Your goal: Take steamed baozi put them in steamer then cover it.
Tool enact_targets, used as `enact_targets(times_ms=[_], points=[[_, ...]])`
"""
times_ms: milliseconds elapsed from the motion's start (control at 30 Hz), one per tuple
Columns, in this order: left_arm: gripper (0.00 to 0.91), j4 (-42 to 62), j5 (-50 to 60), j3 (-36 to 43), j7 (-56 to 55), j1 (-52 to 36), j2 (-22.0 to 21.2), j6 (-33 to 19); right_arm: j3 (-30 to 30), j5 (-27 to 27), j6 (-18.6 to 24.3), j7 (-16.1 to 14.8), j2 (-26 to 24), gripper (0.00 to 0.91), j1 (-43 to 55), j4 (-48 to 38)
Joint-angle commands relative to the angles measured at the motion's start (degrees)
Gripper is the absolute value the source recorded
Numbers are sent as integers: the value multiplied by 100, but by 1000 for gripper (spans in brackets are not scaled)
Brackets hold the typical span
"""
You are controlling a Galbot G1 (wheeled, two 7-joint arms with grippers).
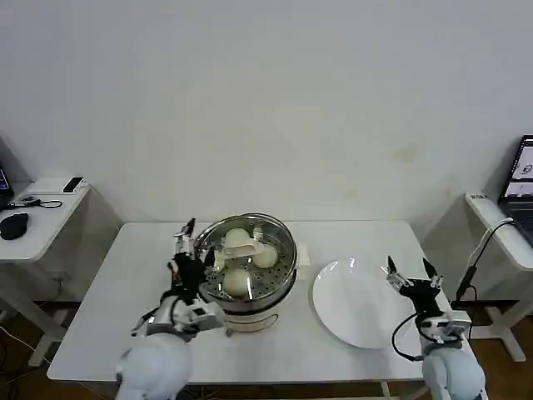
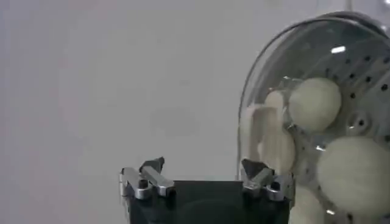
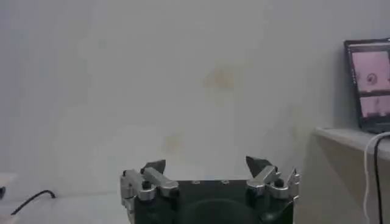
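The steamer (image 1: 265, 293), a shiny steel pot on a white base, stands mid-table. The clear glass cover (image 1: 250, 247) with its cream handle rests on top of it. Through the glass I see four steamed baozi: one (image 1: 237, 282) at the front, one (image 1: 266, 257) to the right, one (image 1: 237, 237) at the back and one to the left. My left gripper (image 1: 193, 247) is open just left of the steamer, higher than the rim and holding nothing. In the left wrist view this open gripper (image 2: 204, 170) sits beside the cover (image 2: 256, 129) and a baozi (image 2: 314, 103). My right gripper (image 1: 410, 272) (image 3: 207, 165) is open and empty beside the plate.
A flat white plate (image 1: 358, 310) lies right of the steamer, with nothing on it. A side table (image 1: 37, 218) at the left carries a mouse and a phone. Another side table (image 1: 500, 233) at the right carries a laptop (image 3: 367, 85) and a cable.
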Motion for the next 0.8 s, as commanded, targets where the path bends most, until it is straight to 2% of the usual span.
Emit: enact_targets(times_ms=[33, 133, 167, 233, 367, 600, 800], points=[[907, 43, -3205, -1602, -640, 407, 149, -808, -152, 77, -230, 48, -40, 907, -45, 121], [907, 315, -4202, -2037, -881, 691, 171, -1355, -235, 99, -310, 108, -95, 907, -94, 161], [907, 466, -4566, -2217, -1062, 828, 160, -1682, -249, 115, -328, 116, -120, 907, -110, 176], [907, 603, -4820, -2399, -1166, 989, 130, -1963, -285, 114, -336, 135, -145, 907, -150, 192], [907, 660, -5512, -2682, -1203, 1443, 127, -1942, -360, 105, -350, 173, -127, 907, -177, 200], [907, 852, -5846, -2752, -1177, 1768, 46, -1791, -578, -205, -348, 162, 38, 907, -223, 226], [907, 929, -5848, -2671, -1153, 1893, -42, -1736, -819, -435, -356, 222, -18, 907, -227, 315]])
